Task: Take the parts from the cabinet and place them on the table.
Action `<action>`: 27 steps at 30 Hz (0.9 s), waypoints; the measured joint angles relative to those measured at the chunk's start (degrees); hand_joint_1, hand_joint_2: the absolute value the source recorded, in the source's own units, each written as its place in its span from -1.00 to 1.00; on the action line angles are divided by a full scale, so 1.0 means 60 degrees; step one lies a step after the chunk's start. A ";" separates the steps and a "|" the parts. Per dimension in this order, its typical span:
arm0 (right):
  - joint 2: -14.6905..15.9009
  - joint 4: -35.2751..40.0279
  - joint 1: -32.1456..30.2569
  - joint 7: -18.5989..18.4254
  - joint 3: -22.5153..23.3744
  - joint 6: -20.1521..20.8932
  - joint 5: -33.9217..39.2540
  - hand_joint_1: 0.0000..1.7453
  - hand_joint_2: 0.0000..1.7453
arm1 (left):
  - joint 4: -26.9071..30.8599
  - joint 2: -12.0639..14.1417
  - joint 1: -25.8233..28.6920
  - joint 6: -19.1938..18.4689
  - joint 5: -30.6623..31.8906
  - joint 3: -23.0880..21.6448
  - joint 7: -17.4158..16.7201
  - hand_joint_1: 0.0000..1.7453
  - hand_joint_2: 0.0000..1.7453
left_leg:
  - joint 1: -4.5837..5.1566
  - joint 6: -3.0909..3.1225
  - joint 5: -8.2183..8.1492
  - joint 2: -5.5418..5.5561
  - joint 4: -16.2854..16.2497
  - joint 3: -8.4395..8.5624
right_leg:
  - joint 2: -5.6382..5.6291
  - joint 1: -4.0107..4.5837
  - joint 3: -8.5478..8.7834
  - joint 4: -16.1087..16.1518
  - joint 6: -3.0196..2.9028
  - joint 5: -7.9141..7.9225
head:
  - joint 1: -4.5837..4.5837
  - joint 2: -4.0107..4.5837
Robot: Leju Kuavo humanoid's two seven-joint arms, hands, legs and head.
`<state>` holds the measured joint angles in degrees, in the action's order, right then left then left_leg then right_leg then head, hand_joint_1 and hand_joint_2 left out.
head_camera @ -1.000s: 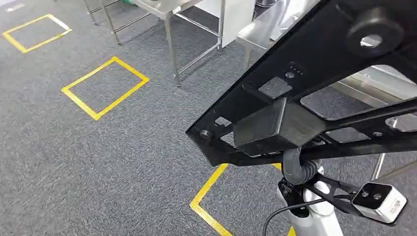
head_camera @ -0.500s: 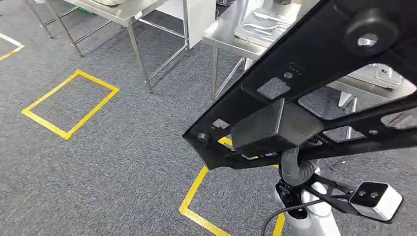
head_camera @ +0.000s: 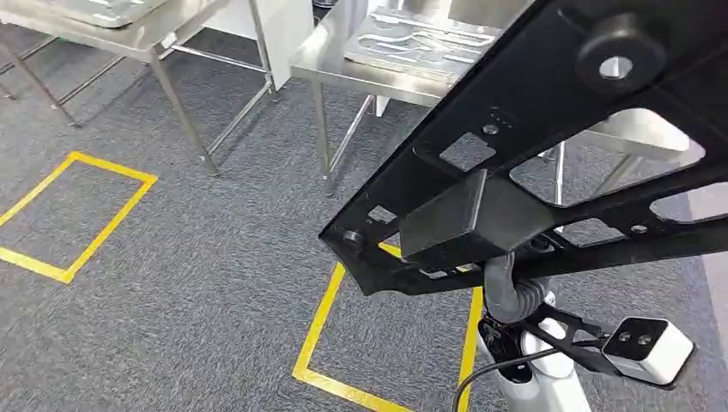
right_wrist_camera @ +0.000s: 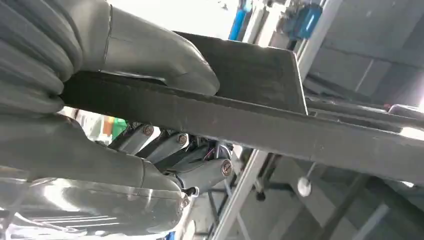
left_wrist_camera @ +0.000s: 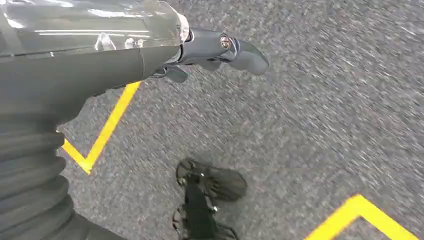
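My left hand [left_wrist_camera: 220, 50] hangs over the carpet, fingers curled on nothing. My right hand [right_wrist_camera: 150, 120] clamps the black part [head_camera: 549, 146], which juts far ahead of it. The steel tabletop [head_camera: 330, 58] lies beyond; I judge the overhang could strike its edge.

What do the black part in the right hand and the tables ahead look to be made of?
Black part: matte black, flat with cut-out windows, likely painted metal or moulded plastic; can't tell which. Tables: bare metal, probably stainless steel, brushed silver tops with soft reflections. The right hand grips the part's edge.
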<state>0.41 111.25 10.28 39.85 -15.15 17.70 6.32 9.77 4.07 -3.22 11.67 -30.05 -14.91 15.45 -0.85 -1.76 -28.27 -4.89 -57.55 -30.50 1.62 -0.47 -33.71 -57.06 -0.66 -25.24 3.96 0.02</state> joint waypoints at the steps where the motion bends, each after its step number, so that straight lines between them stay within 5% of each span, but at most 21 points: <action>1: -0.0036 -0.0014 0.0056 0.0003 0.0000 0.0022 0.0011 1.00 1.00 | 0.0000 -0.0004 0.0036 -0.0007 -0.0022 0.0015 0.0029 -1.00 1.00 | -0.0005 -0.0012 -0.0340 0.0371 -0.0456 -0.0197 | -0.0096 -0.0012 -0.0006 0.0004 -0.0064 0.0006 | 0.0003 0.0000; 3: -0.0098 -0.0062 0.0089 0.0004 0.0000 0.0047 0.0007 1.00 1.00 | 0.0000 0.0000 0.0058 -0.0051 -0.0069 0.0036 0.0043 -1.00 1.00 | -0.0012 -0.0047 -0.1074 0.0650 -0.1953 -0.0901 | -0.0297 0.0003 -0.0018 0.0002 -0.0132 0.0015 | 0.0004 0.0000; 5: -0.0098 -0.0138 0.0085 0.0000 0.0000 0.0051 0.0000 1.00 1.00 | 0.0000 -0.0004 0.0098 -0.0094 -0.0091 0.0040 0.0047 -1.00 1.00 | -0.0016 -0.0066 -0.1239 0.0708 -0.2877 -0.1390 | -0.0568 0.0024 -0.0017 -0.0015 -0.0135 0.0015 | 0.0000 0.0000; 7: -0.0098 -0.0182 0.0086 0.0000 0.0000 0.0040 -0.0004 1.00 1.00 | 0.0000 -0.0004 0.0117 -0.0157 -0.0091 0.0040 0.0062 -1.00 1.00 | -0.0016 -0.0031 -0.0581 0.0732 -0.2110 -0.1122 | -0.0843 0.0023 -0.0002 -0.0050 -0.0124 0.0008 | 0.0000 0.0000; 8: -0.0098 -0.0186 0.0088 0.0000 0.0000 0.0022 -0.0011 1.00 1.00 | 0.0000 0.0004 0.0112 -0.0179 -0.0091 0.0040 0.0080 -1.00 1.00 | -0.0024 -0.0001 -0.0051 0.0848 -0.1197 -0.0745 | -0.0983 0.0021 0.0010 -0.0081 -0.0100 -0.0008 | 0.0004 0.0000; 9: -0.0098 -0.0189 0.0091 0.0000 0.0000 -0.0014 -0.0026 1.00 1.00 | 0.0000 0.0011 0.0113 -0.0211 -0.0084 0.0040 0.0087 -1.00 1.00 | -0.0052 0.0033 0.0344 0.1161 -0.0400 -0.0414 | -0.1083 0.0017 0.0011 -0.0110 -0.0068 -0.0029 | 0.0000 0.0000; 10: -0.0099 -0.0200 0.0092 0.0004 0.0000 -0.0055 -0.0044 1.00 1.00 | -0.0004 0.0029 0.0132 -0.0251 -0.0076 0.0040 0.0087 -1.00 1.00 | -0.0067 0.0115 0.0185 0.1635 -0.0150 -0.0281 | -0.1173 0.0043 -0.0035 -0.0132 -0.0011 -0.0038 | 0.0000 0.0000; 14: -0.0102 -0.0212 0.0093 -0.0003 0.0000 -0.0131 -0.0193 1.00 1.00 | -0.0004 0.0022 0.0032 -0.0299 -0.0087 0.0040 0.0087 -1.00 1.00 | -0.0058 0.0289 0.0248 0.1311 -0.0008 -0.0249 | -0.1593 0.0007 -0.0154 -0.0100 0.0261 0.0063 | 0.0003 0.0000; 15: -0.0102 -0.0215 0.0082 0.0000 -0.0007 -0.0171 -0.0200 1.00 1.00 | -0.0004 0.0000 0.0012 -0.0310 -0.0098 0.0040 0.0087 -1.00 1.00 | -0.0124 0.0370 0.0314 0.1138 0.0083 -0.0209 | -0.1418 -0.0021 -0.0167 -0.0192 0.0273 0.0001 | 0.0000 0.0000; 16: -0.0098 -0.0211 0.0133 0.0004 -0.0015 -0.0204 -0.0189 1.00 1.00 | -0.0004 0.0004 0.0008 -0.0310 -0.0106 0.0047 0.0094 -1.00 1.00 | -0.0113 0.0428 0.0328 0.1076 0.0131 -0.0192 | -0.0895 0.0040 -0.0316 -0.0479 0.0323 -0.0226 | -0.0004 0.0000; 17: -0.0102 -0.0226 0.0187 0.0000 -0.0040 -0.0219 -0.0189 1.00 1.00 | -0.0004 0.0018 0.0023 -0.0310 -0.0106 0.0051 0.0098 -1.00 1.00 | -0.0093 0.0499 0.0322 0.0939 0.0139 -0.0197 | -0.0599 0.0020 -0.0630 -0.1091 0.0362 -0.0594 | 0.0000 0.0000; 19: -0.0102 -0.0266 0.0187 0.0004 -0.0102 -0.0241 -0.0175 1.00 1.00 | -0.0004 0.0018 0.0065 -0.0313 -0.0109 0.0055 0.0098 -1.00 1.00 | -0.0063 0.0512 0.0308 0.0692 0.0138 -0.0204 | -0.0391 -0.0039 -0.1425 -0.2711 0.0450 -0.1286 | 0.0000 0.0000; 20: -0.0098 -0.0292 0.0185 0.0000 -0.0109 -0.0237 -0.0171 1.00 1.00 | -0.0004 0.0018 0.0067 -0.0317 -0.0117 0.0058 0.0094 -1.00 1.00 | -0.0059 0.0504 0.0300 0.0572 0.0133 -0.0206 | -0.0362 -0.0063 -0.1663 -0.3189 0.0488 -0.1363 | 0.0000 0.0000; 22: -0.0102 -0.0343 0.0190 0.0000 -0.0128 -0.0237 -0.0157 1.00 1.00 | -0.0004 0.0018 0.0050 -0.0346 -0.0124 0.0073 0.0094 -1.00 1.00 | -0.0061 0.0470 0.0275 0.0351 0.0131 -0.0178 | -0.0287 -0.0086 -0.1397 -0.2651 0.0511 -0.0885 | 0.0000 0.0000; 24: -0.0098 -0.0350 0.0215 0.0000 -0.0146 -0.0233 -0.0156 1.00 1.00 | -0.0004 0.0015 0.0030 -0.0375 -0.0135 0.0098 0.0095 -1.00 1.00 | -0.0059 0.0400 0.0223 0.0189 0.0121 -0.0105 | -0.0004 -0.0071 -0.0449 -0.0922 0.0451 -0.0123 | 0.0000 0.0000; 25: -0.0102 -0.0357 0.0252 0.0000 -0.0164 -0.0244 -0.0171 1.00 1.00 | -0.0004 0.0018 0.0030 -0.0397 -0.0145 0.0116 0.0094 -1.00 1.00 | -0.0016 0.0325 0.0178 0.0178 0.0106 -0.0106 | 0.0227 -0.0042 -0.0044 -0.0269 0.0394 0.0000 | 0.0000 0.0000; 27: -0.0098 -0.0372 0.0276 0.0000 -0.0226 -0.0343 -0.0208 1.00 1.00 | -0.0004 0.0018 -0.0012 -0.0459 -0.0178 0.0168 0.0084 -1.00 1.00 | 0.0037 0.0207 0.0121 0.0055 0.0050 -0.0091 | 0.0120 0.0023 -0.0067 -0.0138 0.0273 -0.0060 | 0.0000 0.0000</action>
<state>-0.17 109.02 11.93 39.84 -16.50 15.65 5.07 9.75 4.17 -3.29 8.92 -31.12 -13.90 15.96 -0.63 -0.52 -27.55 -4.57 -57.25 -31.04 2.34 -0.34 -34.11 -57.89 0.98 -25.60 3.96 0.02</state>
